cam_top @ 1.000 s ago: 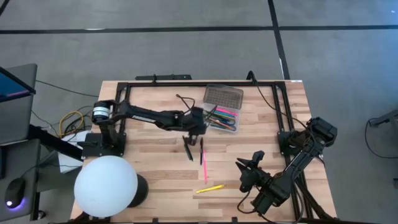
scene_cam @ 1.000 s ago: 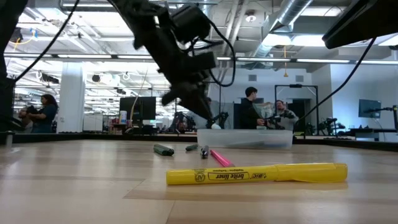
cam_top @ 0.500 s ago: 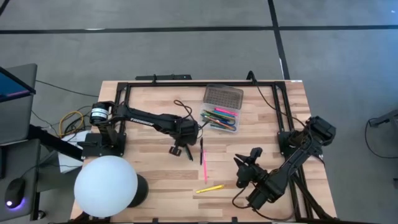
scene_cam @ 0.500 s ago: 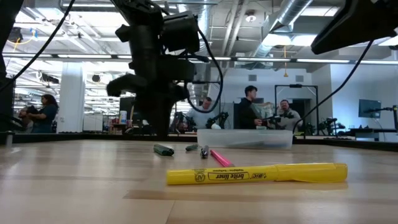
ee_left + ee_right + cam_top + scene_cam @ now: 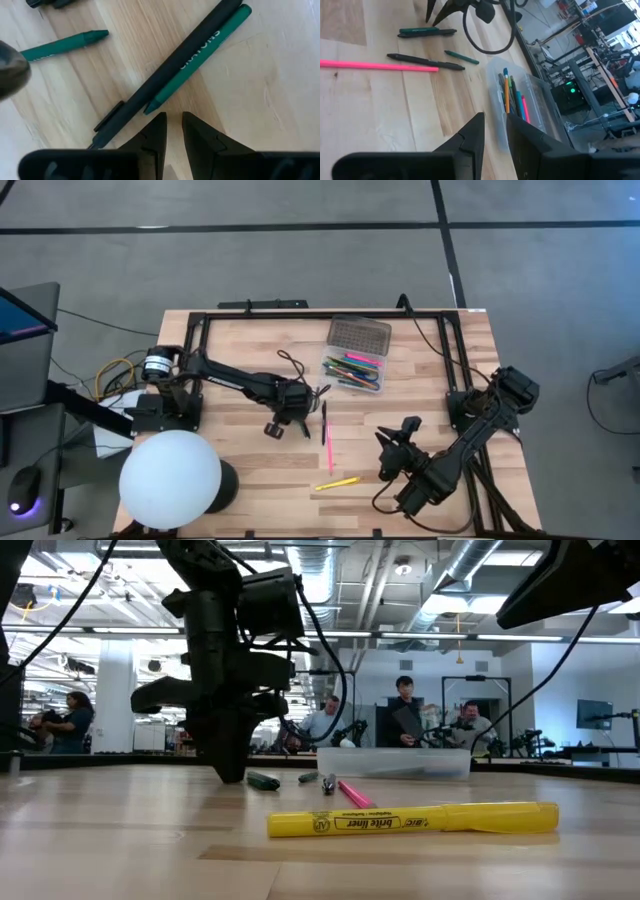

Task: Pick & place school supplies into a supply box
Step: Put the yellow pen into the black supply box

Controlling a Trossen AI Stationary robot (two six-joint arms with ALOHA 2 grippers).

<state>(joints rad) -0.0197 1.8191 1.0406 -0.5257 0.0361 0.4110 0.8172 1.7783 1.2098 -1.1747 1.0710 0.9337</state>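
My left gripper [image 5: 296, 416] [image 5: 173, 120] is slightly open and stands fingers down at the table's middle. Its tips are right beside a black pen [image 5: 170, 70] and a green pen [image 5: 200, 60] that lie side by side; whether they touch the pens, I cannot tell. A green crayon [image 5: 65, 44], a black pen [image 5: 323, 420], a pink pen [image 5: 329, 448] and a yellow highlighter [image 5: 337, 482] lie flat on the wood. The supply box [image 5: 353, 372] holds several pens, and its dotted lid [image 5: 358, 335] lies behind it. My right gripper [image 5: 392, 448] [image 5: 495, 125] is slightly open and empty at the near right.
A white globe [image 5: 170, 478] stands at the table's near left corner. A black frame rail [image 5: 320, 313] runs along the far edge and down both sides. People show in the room beyond the table in the low view [image 5: 405, 710].
My left gripper has gone from over the supply box toward the table's near left and down. It now stands fingers down at the table top beside the dark pens. The pens on the table have not moved.
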